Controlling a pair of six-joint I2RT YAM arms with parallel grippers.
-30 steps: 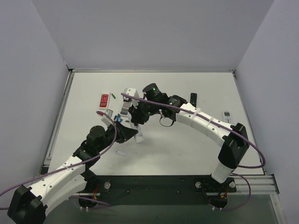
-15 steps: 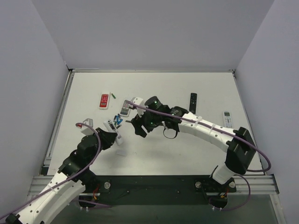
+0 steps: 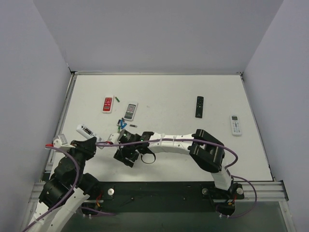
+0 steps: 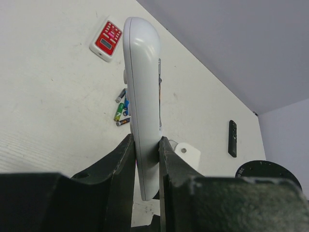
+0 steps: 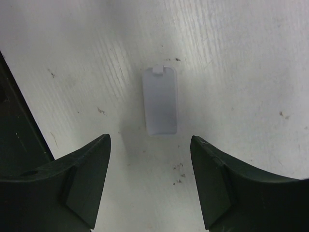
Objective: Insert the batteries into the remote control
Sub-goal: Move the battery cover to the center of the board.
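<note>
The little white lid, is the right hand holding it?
No, the right hand is open and the lid lies untouched on the table.

Red remote (image 3: 107, 104), grey remote (image 3: 130, 111), black remote (image 3: 199, 106)

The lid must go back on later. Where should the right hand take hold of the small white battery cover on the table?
Probably across the long edges of the battery cover, near mid-length, from straight above. It lies flat, clip tab at one end, and the open right hand faces those edges.
</note>
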